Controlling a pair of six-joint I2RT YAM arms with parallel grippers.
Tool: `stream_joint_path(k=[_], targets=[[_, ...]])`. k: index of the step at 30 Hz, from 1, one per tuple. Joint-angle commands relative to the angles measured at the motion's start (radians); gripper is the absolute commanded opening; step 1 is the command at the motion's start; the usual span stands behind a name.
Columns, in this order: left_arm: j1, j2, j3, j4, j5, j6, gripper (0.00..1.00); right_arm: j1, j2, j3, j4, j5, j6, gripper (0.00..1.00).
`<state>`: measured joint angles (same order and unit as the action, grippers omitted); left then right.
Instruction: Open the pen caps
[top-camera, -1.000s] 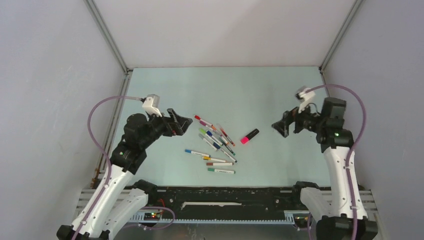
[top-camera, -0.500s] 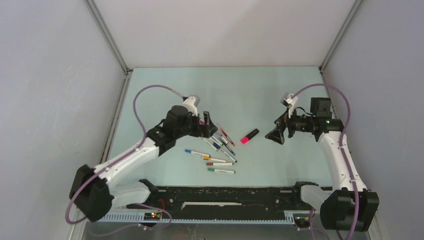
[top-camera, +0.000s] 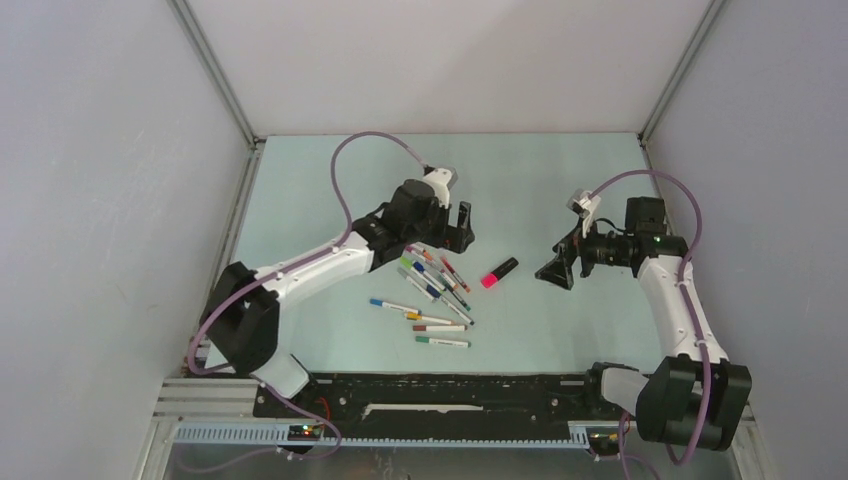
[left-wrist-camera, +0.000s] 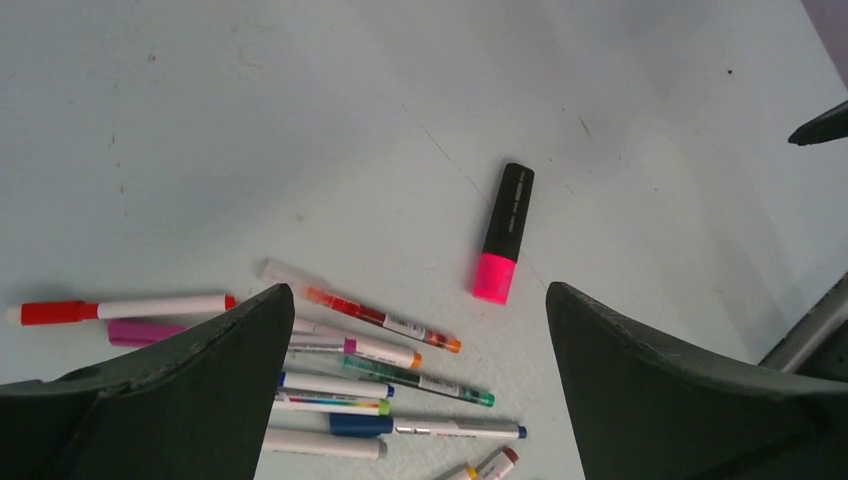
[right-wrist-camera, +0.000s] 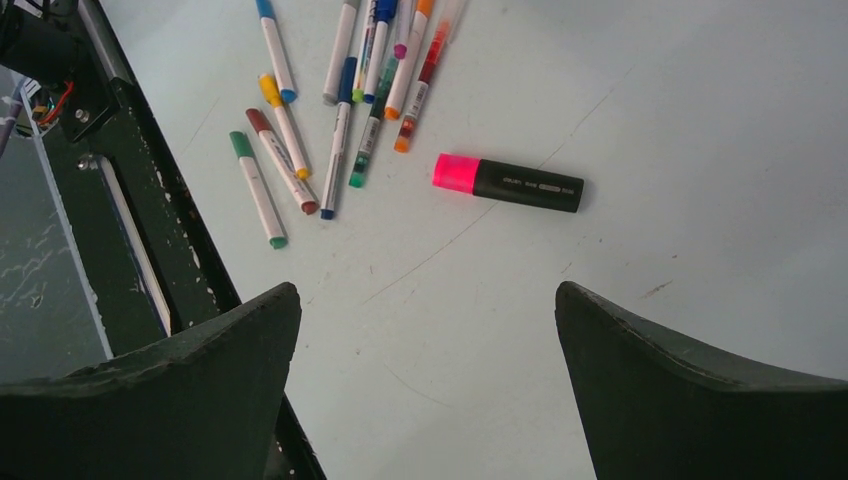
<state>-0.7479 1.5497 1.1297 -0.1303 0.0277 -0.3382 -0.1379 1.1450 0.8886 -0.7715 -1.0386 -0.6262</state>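
L end effector (top-camera: 458, 226) open nr capped pens (left-wrist-camera: 165, 305).

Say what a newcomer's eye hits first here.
The black highlighter with its bright pink cap lies alone on the table. Left of it in the top view is a loose scatter of thin pens. The left end effector hangs open over the pens, the right end effector open beside the highlighter; neither holds anything.
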Motion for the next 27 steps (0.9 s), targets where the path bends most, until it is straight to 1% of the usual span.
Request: stream_joint_path(k=[1,5,11,14,16,21,26,27], targets=[[-0.017,0.059,0.098,-0.016,-0.052,0.054,0.98,-0.005,0.024,0.017,-0.008,0.007,-0.035,1.00],[-0.022,0.120,0.168,-0.042,-0.052,0.084,0.97,-0.006,0.022,0.024,-0.007,0.040,-0.031,1.00],[-0.035,0.272,0.351,-0.177,-0.079,0.168,0.87,-0.031,0.001,0.024,0.023,0.096,0.011,1.00],[-0.050,0.331,0.409,-0.206,-0.040,0.183,0.81,-0.041,-0.004,0.024,0.037,0.109,0.029,1.00],[-0.074,0.352,0.411,-0.190,0.002,0.185,0.78,-0.046,-0.013,0.025,0.048,0.131,0.047,1.00],[-0.152,0.392,0.364,-0.132,0.003,0.194,0.75,-0.105,-0.027,0.032,0.079,0.195,0.107,1.00],[-0.193,0.440,0.362,-0.104,-0.024,0.189,0.69,-0.141,-0.030,0.032,0.087,0.187,0.135,1.00],[-0.199,0.450,0.371,-0.111,-0.055,0.190,0.68,-0.141,-0.030,0.032,0.087,0.183,0.135,1.00]])
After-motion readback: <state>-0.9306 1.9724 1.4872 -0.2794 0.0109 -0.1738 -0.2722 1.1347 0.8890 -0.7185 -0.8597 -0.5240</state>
